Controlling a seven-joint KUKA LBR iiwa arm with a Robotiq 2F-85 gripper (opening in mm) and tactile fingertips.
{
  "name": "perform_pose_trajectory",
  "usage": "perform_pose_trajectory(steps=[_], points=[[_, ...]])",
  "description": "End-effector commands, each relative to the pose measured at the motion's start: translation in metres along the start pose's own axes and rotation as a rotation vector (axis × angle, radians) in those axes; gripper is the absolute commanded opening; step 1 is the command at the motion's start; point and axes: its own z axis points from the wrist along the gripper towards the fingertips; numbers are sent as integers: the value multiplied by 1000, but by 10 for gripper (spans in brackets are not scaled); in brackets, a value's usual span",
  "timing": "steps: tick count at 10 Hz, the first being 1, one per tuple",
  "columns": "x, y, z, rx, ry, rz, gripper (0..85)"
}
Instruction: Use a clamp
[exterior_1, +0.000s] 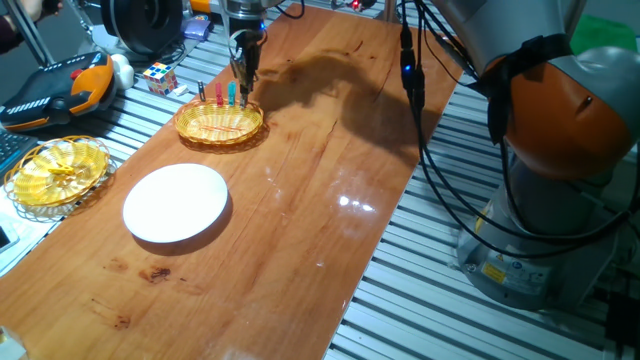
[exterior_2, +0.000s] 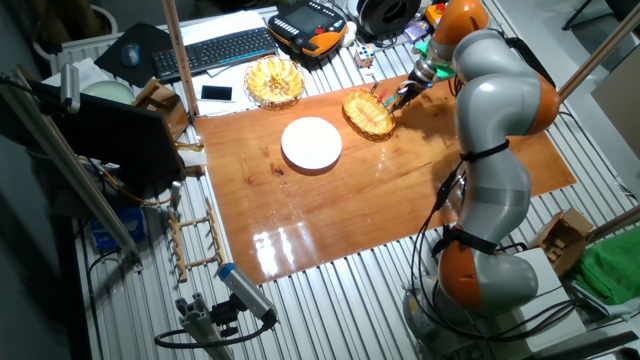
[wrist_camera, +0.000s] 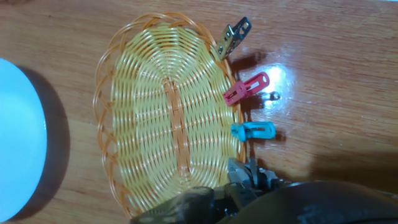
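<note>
Gripping the thin grey clamp (wrist_camera: 241, 173) on the oval yellow wicker basket's (wrist_camera: 134, 112) rim, the tool (wrist_camera: 244, 182) appears clenched; releasing it remains.

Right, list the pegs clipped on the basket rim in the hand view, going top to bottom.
Dark peg → red peg → teal peg → pale grey clamp, right at the gripper at the bottom edge.

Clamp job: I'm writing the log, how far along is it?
Three pegs, dark, red and teal, already sit clipped on the wicker basket rim. The gripper is at that rim with the grey clamp by its fingers; it's still held, not yet released.
</note>
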Motion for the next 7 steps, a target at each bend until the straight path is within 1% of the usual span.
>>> perform_pose_trajectory(steps=[1,3,5,6,7], points=[[1,0,-4,6,1,1,7],[4,1,-14,30,1,4,7],[8,4,-28,58,1,11,7],[10,8,-34,81,4,17,7],[12,15,-38,93,6,25,7]])
